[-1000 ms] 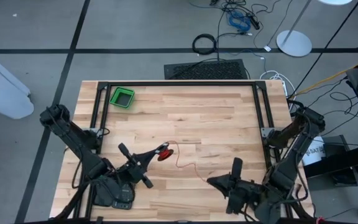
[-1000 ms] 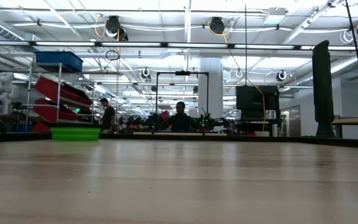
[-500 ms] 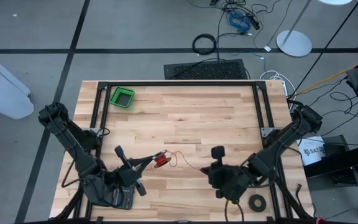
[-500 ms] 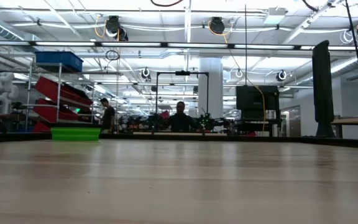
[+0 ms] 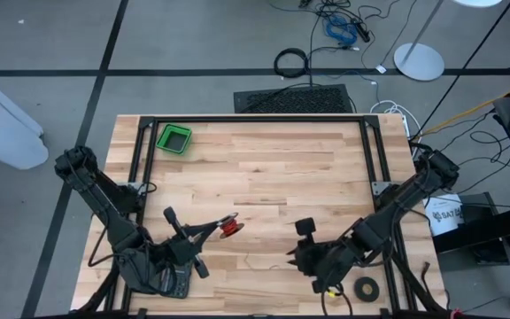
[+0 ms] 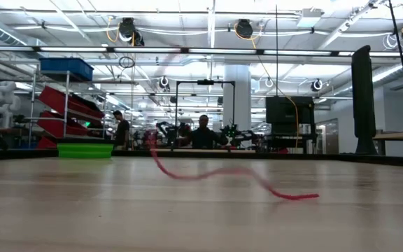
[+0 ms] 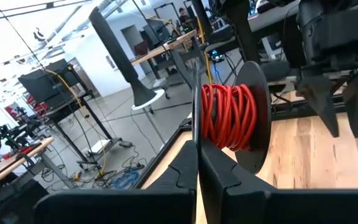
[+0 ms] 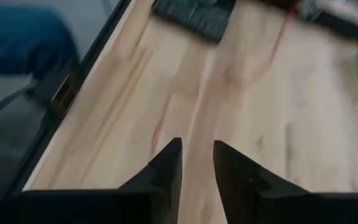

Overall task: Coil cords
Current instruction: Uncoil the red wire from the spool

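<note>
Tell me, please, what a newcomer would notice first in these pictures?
Probably the red cord, wound on a dark spool that the left end effector grips at the table's near left. Its loose tail snakes across the wood toward the right end effector, hovering open nearby. A green bin sits at the far left corner.

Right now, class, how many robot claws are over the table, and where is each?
2. The left claw is front left, shut on the red cord spool. The right claw is front right, open.
</note>
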